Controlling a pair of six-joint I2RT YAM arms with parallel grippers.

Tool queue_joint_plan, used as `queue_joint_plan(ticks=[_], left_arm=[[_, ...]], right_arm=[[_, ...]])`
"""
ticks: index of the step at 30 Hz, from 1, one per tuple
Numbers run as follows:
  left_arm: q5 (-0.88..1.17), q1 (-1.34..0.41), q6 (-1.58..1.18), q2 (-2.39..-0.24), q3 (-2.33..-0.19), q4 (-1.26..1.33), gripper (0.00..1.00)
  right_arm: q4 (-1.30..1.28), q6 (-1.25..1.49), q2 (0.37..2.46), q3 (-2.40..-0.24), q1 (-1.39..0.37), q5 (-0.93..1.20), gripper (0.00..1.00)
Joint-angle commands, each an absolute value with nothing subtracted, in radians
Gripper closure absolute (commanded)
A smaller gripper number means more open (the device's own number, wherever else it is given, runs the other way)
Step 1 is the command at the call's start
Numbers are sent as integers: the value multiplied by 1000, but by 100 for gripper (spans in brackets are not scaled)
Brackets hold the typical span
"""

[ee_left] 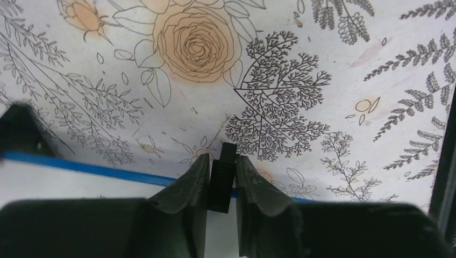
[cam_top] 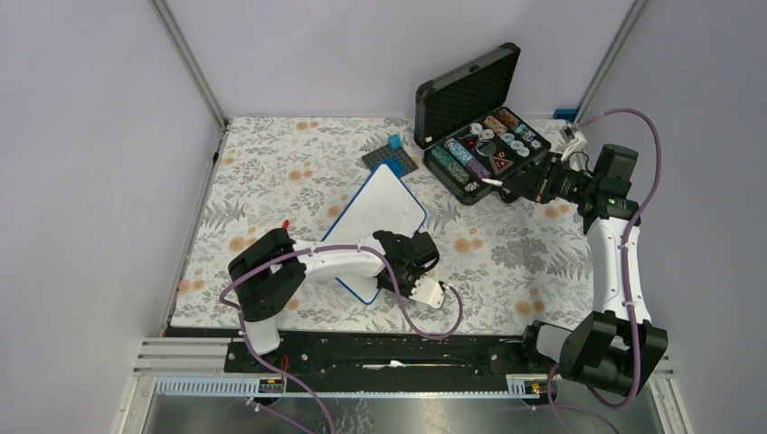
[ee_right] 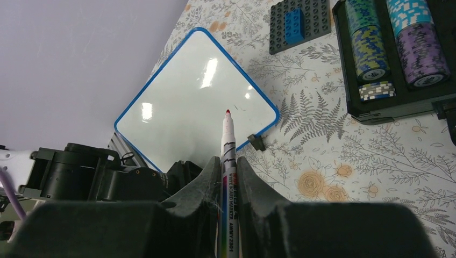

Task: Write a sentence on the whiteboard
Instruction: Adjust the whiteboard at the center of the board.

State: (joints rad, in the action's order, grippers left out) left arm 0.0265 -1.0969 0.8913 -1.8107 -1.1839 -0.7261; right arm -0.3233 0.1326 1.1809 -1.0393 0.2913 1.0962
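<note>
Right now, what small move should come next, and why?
Probably swing the right gripper with its marker over the board and lower the red tip onto it. The board is blank, the uncapped marker is held well away from it, and the left gripper is clamped on the board's foot.

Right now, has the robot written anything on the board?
No. Done: the right end effector grips an uncapped red-tipped white marker. In hand: the left end effector clamps a black foot of the blue-framed white board. Left: every word; the board is blank.
</note>
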Motion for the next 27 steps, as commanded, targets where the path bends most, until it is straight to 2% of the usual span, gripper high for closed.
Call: queue_joint_plan(ticks=[1,9,18,27], left_arm=[[-16,-1105,937,-1815,-1175,-700,86],[-61,-1150,1026,-1807,-1168,-719,100],[-34,-1164,1192,-1825,-1233,-841,100],[-102,-1171,1369,-1899,-1335,-956,100]], right_arm=[[-291,132,1158,-1039,298,1137,100],[-289,135,1161,-1035,298,1144,100],[-289,134,1163,-1032,298,1147,100],[-289,136,1166,-1031,298,1154,100]])
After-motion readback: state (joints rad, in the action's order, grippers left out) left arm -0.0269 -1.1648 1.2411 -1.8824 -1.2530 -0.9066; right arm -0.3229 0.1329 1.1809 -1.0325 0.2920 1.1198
